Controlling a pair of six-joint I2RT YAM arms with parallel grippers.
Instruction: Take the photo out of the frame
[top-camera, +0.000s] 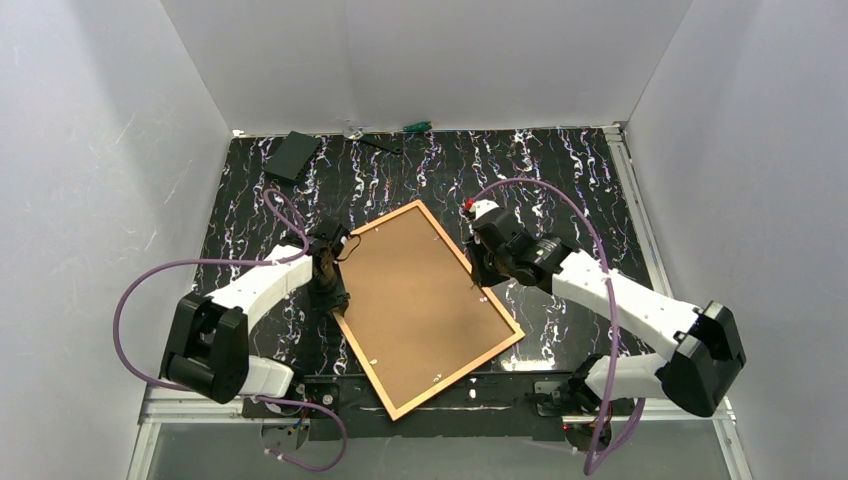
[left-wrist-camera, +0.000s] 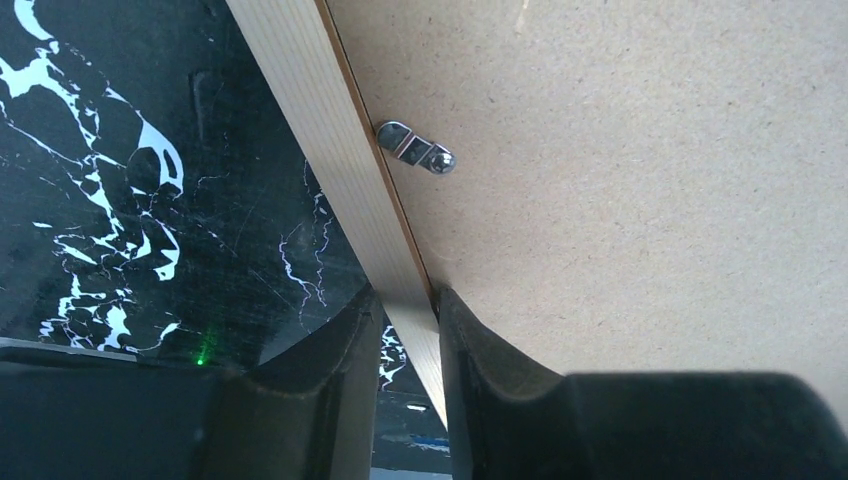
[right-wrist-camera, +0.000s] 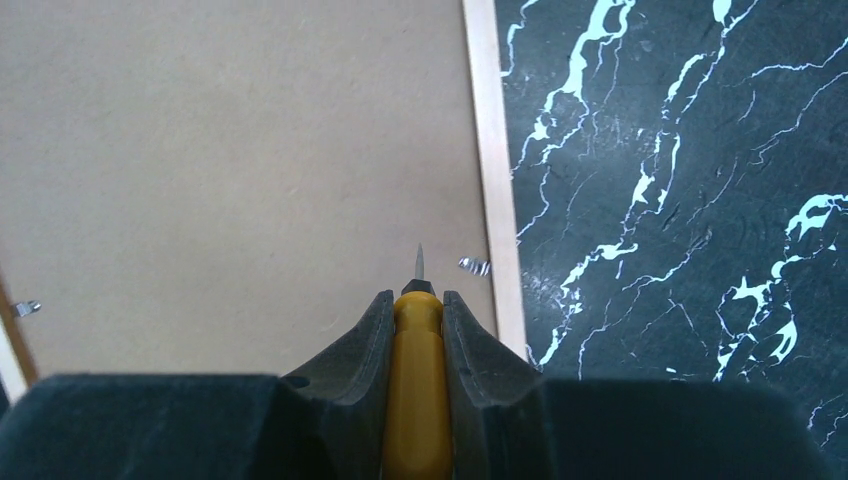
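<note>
Top external view: photo not yet out of the frame, which lies face down

The frame (top-camera: 383, 217) is seen lying back-up and skewed on the table (top-camera: 560, 180) between the two arms, its near corner reaching the near edge. The photo (top-camera: 425, 300) is seated inside it, with only its plain brown board back shown; no edge of the board is seen lifted clear of the rails.

In the left wrist view the left fingers (left-wrist-camera: 330, 370) are pinched on the pale wooden rail of the frame, one on each side, so the frame is judged to be steadied. Just beside that rail a small metal clip (left-wrist-camera: 415, 147) is seen resting on the board.

In the right wrist view the right fingers (right-wrist-camera: 355, 350) are clamped on a yellow-handled tool (right-wrist-camera: 415, 400), its metal tip aimed near another clip (right-wrist-camera: 474, 266) by the opposite rail.

The task is judged to be at an early stage: the clips remain to be freed, and the photo is then to be lifted out
</note>
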